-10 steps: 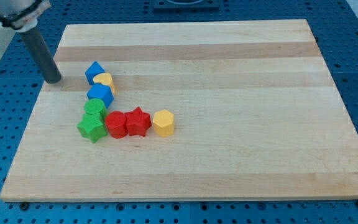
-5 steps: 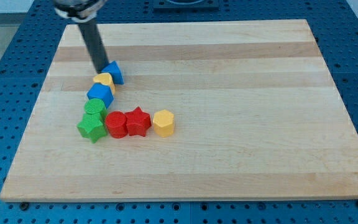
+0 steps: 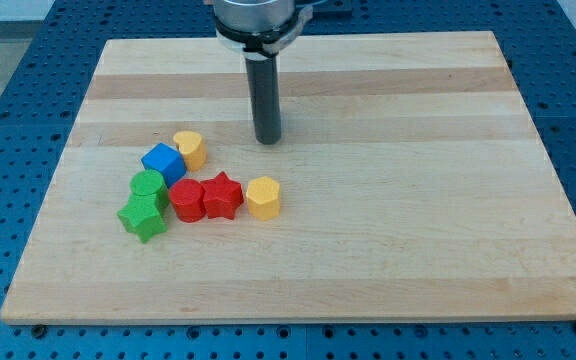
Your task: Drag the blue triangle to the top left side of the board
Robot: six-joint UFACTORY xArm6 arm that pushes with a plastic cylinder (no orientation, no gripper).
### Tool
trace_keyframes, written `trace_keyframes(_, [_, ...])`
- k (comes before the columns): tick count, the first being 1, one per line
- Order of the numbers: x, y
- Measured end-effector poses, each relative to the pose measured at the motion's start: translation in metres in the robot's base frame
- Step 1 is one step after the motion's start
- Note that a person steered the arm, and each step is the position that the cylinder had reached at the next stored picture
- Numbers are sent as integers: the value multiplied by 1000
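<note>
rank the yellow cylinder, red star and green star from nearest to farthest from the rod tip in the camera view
From my tip, in the camera view:
1. Red star, below the tip and slightly to the view's left; too close to call against 2.
2. Yellow cylinder, to the view's left, about level with the tip.
3. Green star, at the cluster's lower-left end, clearly farthest.

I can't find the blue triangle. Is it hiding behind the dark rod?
Maybe. Only bare board shows around the rod and my tip. No blue triangle is visible; anything directly behind the rod stays covered.
</note>
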State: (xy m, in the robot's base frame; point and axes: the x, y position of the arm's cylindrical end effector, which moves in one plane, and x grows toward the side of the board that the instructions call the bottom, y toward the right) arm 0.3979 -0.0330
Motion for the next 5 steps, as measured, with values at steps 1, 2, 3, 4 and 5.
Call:
trace_keyframes(1, [-25, 9])
trace_keyframes(2, [-60, -61])
trace_keyframes(3, [-72, -93])
trace_keyframes(4, [-51, -28])
trace_keyframes(5, [-50, 41])
